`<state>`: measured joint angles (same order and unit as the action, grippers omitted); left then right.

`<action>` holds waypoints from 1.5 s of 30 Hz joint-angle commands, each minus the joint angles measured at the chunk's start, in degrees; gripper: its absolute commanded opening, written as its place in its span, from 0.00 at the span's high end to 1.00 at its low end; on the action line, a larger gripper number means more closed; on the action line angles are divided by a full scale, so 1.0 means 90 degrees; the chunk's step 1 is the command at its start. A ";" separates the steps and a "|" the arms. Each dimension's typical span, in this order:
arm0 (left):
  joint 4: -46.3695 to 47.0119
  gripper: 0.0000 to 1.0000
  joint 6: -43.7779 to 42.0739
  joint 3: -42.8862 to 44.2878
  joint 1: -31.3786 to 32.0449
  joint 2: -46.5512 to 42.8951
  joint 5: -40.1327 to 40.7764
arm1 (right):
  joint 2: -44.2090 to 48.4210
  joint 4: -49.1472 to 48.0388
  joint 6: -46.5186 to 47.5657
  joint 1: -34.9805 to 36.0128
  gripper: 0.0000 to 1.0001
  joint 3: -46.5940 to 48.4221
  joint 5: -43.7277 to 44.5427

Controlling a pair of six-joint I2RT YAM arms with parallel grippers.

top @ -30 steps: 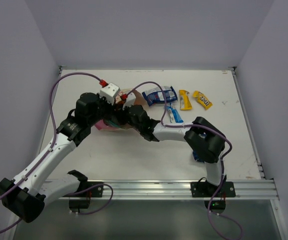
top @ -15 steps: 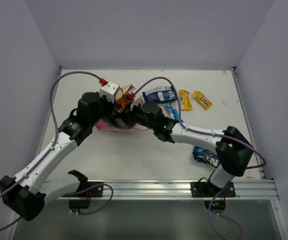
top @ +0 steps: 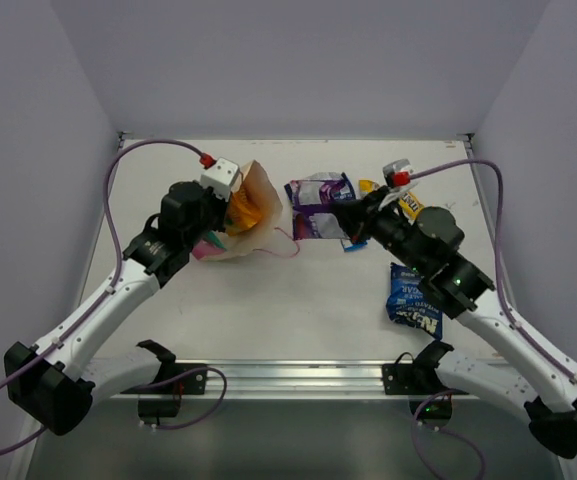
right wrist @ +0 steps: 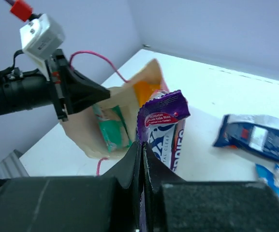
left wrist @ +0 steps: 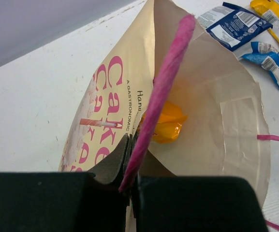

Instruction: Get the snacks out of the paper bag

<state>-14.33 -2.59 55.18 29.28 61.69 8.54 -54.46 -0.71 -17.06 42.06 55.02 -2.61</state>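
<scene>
Left wrist — one orange snack in one paper bag

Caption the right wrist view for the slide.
Right hand pinches a purple wrapper beside the paper bag that the left hand holds open.

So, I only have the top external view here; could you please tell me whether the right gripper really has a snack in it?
Observer: Yes. The right wrist view shows the right gripper shut on a purple wrapper.
Operator: Thank you. Is anything left in the bag?
Observer: From the right wrist, a teal-green pouch shows inside the mouth of the paper bag.
Operator: And does the left gripper have hold of the bag?
Observer: Yes. In the left wrist view, the left gripper is pinched on the bag's paper edge.
</scene>
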 commanded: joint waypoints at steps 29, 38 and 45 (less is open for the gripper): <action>-0.0039 1.00 -0.0787 0.0295 -0.0011 -0.0282 -0.1447 | -0.0421 0.0160 0.0274 -0.0670 0.33 -0.0460 -0.1133; -0.0078 1.00 -0.0523 0.0275 -0.0021 -0.0390 -0.1320 | -0.3378 -0.2273 0.0939 0.0404 0.32 0.0770 -0.1868; 0.0029 1.00 -0.0134 0.0275 -0.0021 -0.0419 -0.1134 | -0.5030 -0.3727 0.0520 0.1097 0.30 0.1161 -0.1702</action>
<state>-15.57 -6.96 56.47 29.28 59.20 -2.55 -96.77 -23.44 -11.11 50.02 62.52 -16.71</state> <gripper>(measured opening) 0.034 0.696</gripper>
